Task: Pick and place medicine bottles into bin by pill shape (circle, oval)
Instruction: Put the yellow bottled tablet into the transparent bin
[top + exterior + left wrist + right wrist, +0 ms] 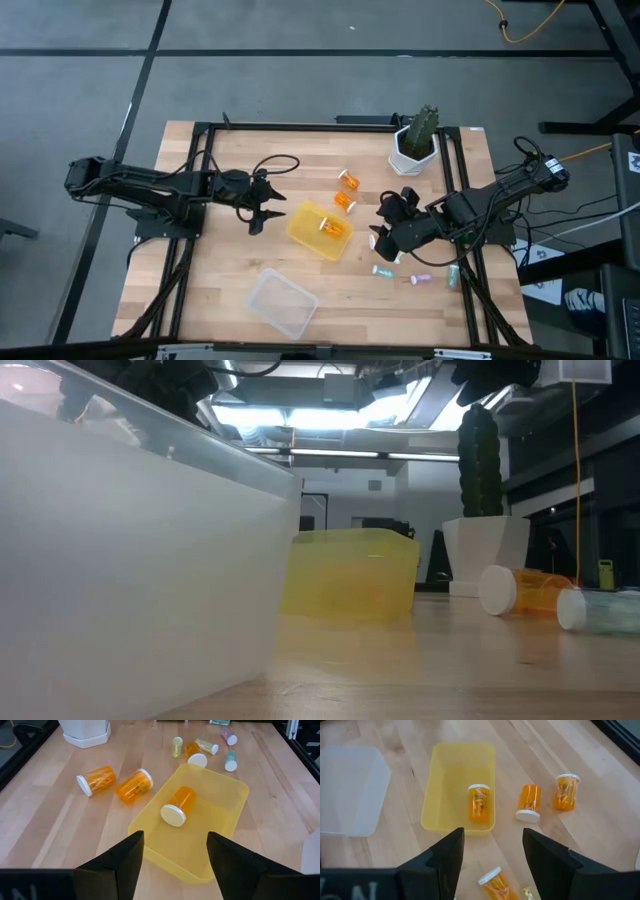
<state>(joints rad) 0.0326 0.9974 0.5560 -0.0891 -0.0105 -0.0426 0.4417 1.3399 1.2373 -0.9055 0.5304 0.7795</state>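
A yellow bin [312, 232] lies mid-table with one orange, white-capped bottle [177, 806] on its side in it, also in the right wrist view [479, 803]. Two more orange bottles [350, 180] [343, 201] lie on the table just beyond the bin. Another orange bottle [495, 882] lies close under my right gripper [380, 222], which is open and empty to the right of the bin. My left gripper [268, 208] is open and empty to the left of the bin. Slim pastel vials [383, 270] [420, 278] [453, 275] lie near the front right.
A clear bin [280, 300] sits near the front edge, left of centre; its wall fills the left of the low view [130, 560]. A white pot with a cactus [415, 150] stands at the back right. Bare wood lies between the two bins.
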